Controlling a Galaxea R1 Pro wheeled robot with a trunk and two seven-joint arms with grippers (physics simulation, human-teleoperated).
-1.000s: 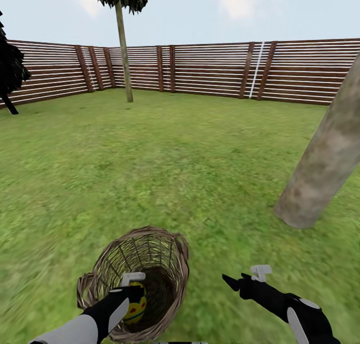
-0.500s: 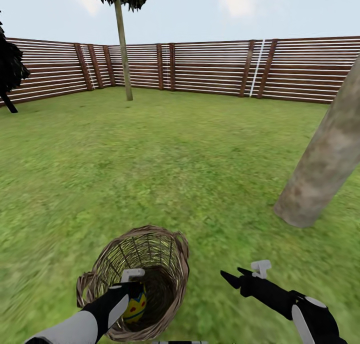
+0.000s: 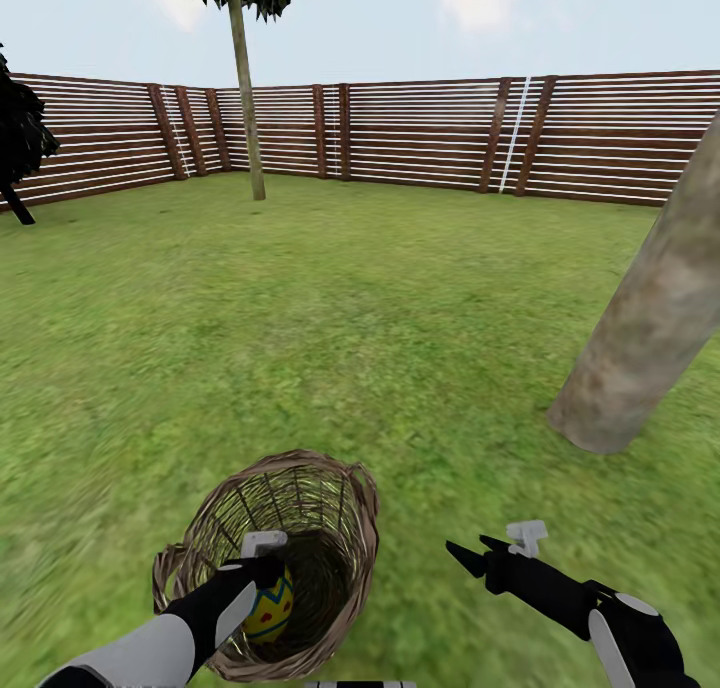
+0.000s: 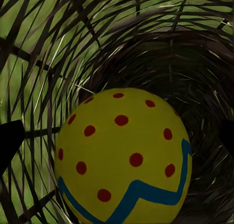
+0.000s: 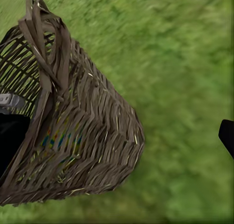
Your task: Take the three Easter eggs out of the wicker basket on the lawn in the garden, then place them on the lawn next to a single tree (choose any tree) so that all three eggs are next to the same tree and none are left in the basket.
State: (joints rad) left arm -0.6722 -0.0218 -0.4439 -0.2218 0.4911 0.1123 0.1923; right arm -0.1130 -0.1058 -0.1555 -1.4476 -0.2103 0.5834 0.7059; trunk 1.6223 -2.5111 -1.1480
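The left gripper point(image 3: 262, 566) is reaching inside the wicker basket point(image 3: 330, 488), its fingers standing wide on either side of an upright Easter egg point(image 4: 124, 155) directly ahead; the right gripper point(image 3: 487, 550) is hovering open over the lawn point(image 3: 330, 318), farther off, nearer the tree point(image 3: 640, 338)

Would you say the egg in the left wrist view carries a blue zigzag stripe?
Yes, the yellow, red-dotted egg inside the wicker basket bears a blue zigzag stripe.
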